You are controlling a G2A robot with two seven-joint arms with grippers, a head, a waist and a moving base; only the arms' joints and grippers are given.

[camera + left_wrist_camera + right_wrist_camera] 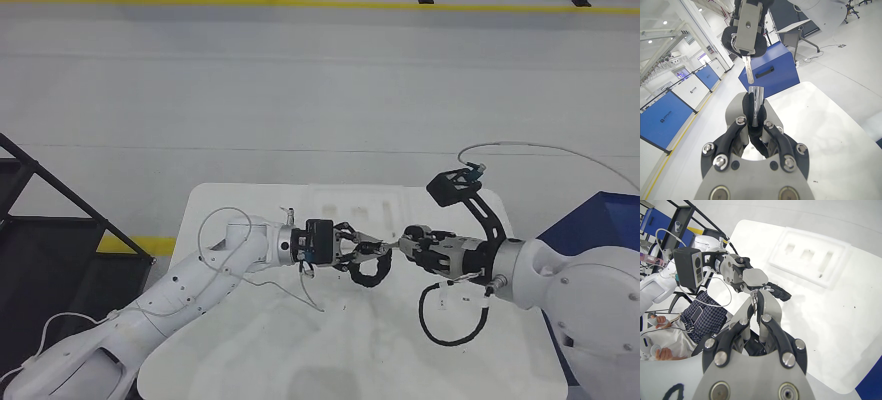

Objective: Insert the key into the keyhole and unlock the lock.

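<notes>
My left gripper (754, 103) is shut on the lock (755, 98), a chrome cylinder with a black cable loop (376, 268), held above the middle of the white table (290, 350). The cylinder's open end faces my right gripper (758, 297), which is shut on the key (749, 70) by its black head. The key's blade points at the cylinder, its tip a short gap from the end face. In the top view the left gripper (352, 247) and right gripper (401, 244) meet nose to nose. A key ring (753, 300) hangs between the right fingers.
A white foam tray (808, 256) with three recesses lies on the table's far side (350, 205). A blue cabinet (600, 225) stands off the table's right edge. A black frame (50, 200) stands to the left. A black cable loop (450, 322) hangs under the right arm.
</notes>
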